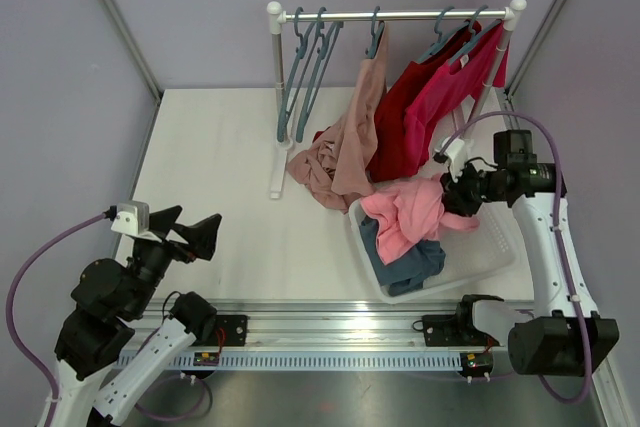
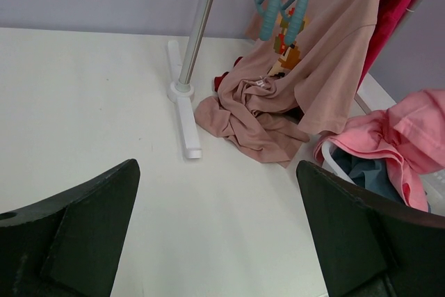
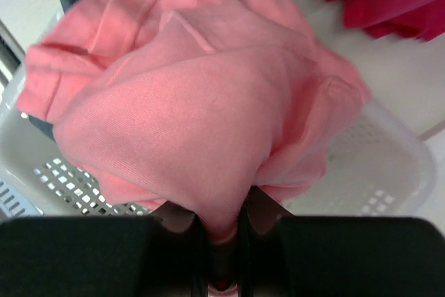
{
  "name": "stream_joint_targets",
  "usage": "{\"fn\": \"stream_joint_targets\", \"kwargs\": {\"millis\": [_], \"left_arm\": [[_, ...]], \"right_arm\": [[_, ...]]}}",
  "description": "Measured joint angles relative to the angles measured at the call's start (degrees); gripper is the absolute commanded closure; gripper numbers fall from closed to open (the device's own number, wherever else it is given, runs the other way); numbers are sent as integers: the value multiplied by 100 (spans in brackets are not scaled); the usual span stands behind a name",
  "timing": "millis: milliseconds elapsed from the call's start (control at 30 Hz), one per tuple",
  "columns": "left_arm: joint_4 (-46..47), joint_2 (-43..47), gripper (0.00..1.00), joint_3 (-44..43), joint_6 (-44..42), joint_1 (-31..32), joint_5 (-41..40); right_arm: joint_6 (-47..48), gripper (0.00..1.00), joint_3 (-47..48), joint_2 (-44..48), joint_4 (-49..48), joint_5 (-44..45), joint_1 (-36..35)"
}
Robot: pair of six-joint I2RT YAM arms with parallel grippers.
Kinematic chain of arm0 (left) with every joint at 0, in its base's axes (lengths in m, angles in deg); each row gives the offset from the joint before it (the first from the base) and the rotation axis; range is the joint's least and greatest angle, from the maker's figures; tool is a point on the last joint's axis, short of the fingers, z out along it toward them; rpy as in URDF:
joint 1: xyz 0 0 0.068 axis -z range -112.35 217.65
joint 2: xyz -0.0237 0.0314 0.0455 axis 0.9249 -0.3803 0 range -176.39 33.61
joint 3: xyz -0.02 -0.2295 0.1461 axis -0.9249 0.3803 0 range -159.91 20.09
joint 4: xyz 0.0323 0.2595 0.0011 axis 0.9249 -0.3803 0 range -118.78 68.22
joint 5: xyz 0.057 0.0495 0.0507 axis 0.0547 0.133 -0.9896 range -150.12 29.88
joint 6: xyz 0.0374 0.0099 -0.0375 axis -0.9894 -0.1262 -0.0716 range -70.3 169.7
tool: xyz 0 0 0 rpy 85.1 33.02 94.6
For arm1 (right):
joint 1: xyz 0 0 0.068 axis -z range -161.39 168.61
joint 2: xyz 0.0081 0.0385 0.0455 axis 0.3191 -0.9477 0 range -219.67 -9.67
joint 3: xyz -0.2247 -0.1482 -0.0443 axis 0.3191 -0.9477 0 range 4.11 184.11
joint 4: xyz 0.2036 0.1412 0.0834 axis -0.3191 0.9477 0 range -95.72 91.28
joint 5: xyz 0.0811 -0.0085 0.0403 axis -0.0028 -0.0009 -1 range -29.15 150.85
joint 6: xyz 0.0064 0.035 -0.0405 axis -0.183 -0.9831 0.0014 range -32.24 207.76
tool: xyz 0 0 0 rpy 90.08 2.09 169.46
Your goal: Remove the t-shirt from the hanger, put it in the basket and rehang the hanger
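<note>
Above white table [image 1: 220,167], right tool [image 3: 222,233] pinches pink t-shirt [image 3: 195,102].

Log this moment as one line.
right gripper: jaws shut on pink t-shirt over basket | left gripper: jaws open, empty | tan t-shirt: hanging from rail

1. In the overhead view the light was even and diffuse. The white surface [image 1: 220,157] was bright, with only faint, soft shadows beside the rack foot [image 1: 277,172].
2. In the left wrist view the background was sharp, while the left hand [image 2: 215,179] at the lower edge was dark and slightly soft.
3. In the right wrist view the pink t-shirt [image 3: 195,116] was close and soft-focused. The right hand [image 3: 221,226] below it was nearly black, without detail.
</note>
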Motion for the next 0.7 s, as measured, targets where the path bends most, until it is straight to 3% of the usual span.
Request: {"fn": "stream_joint_targets", "kwargs": {"millis": [133,233,367,400,500,600,700], "left_arm": [[72,0,1,52,2,0,31],[111,-7,1,72,4,0,66],[129,-9,1,96,7,0,98],[129,-9,1,96,7,0,105],[133,-15,1,96,17,0,118],[164,-31,1,98,28,0,136],[254,-74,1,98,52,0,157]], "right_arm": [[341,84,-809,-409,44,205,0],[481,73,-1327,-962,-116,577,0],[654,48,-1788,-1150,-225,1113,0],[682,33,-1801,-1082,-216,1200,0],[791,11,-1641,-708,-61,1314,2],[835,2,-942,-264,315,1266,4],[809,1,-39,22,529,1010,4]]}}
